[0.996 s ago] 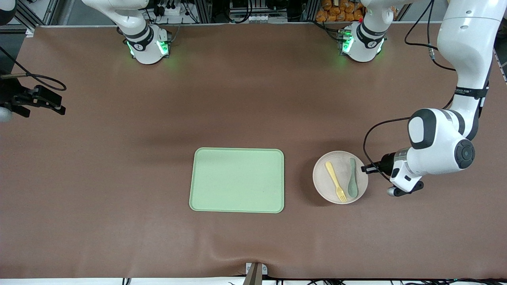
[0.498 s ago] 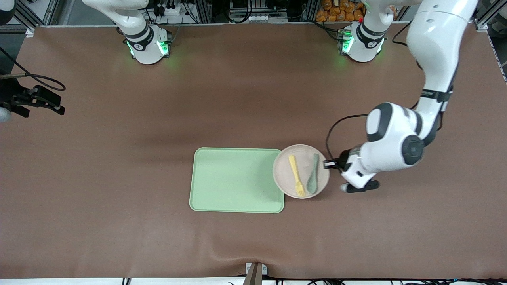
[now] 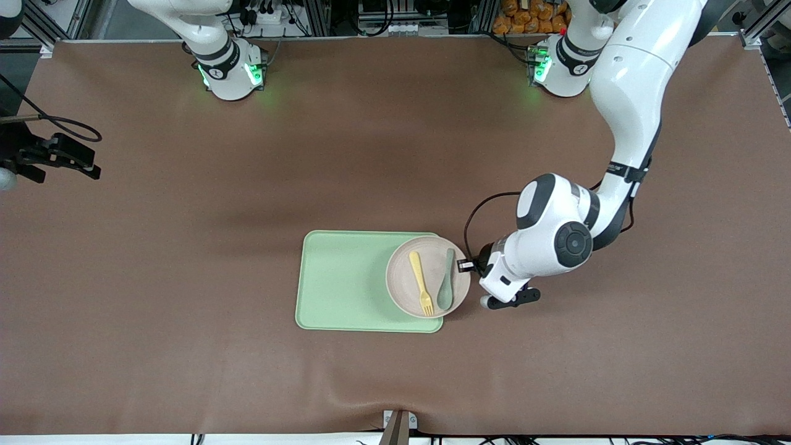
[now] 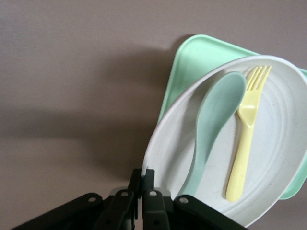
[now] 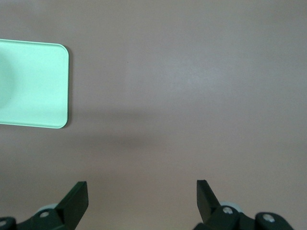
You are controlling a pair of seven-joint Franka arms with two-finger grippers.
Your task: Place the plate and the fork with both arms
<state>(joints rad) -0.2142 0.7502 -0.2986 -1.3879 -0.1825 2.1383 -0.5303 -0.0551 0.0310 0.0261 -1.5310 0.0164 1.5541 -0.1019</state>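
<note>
Left hand (image 3: 465,266) clenched on the rim of the round, shallow, pale beige speckled plate (image 3: 405,281), gripping the edge toward the left arm's end of the counter; the left wrist view shows the fingers (image 4: 149,184) pinched on that rim (image 4: 163,143). Plate held over the rectangular light-green tray (image 3: 340,281), covering the tray's end toward the left arm, one edge overhanging the brown counter (image 3: 185,247); cannot tell whether the plate touches the tray. Small pale-yellow plastic fork (image 3: 421,282) lies in the plate, tines toward the front camera; grey-green spoon (image 3: 446,289) lies just beside it, on the side toward the left hand, bowl toward the front camera. Right hand (image 3: 62,157) waits released, jaws wide apart, over bare counter at the right arm's end, well apart from the tray.
</note>
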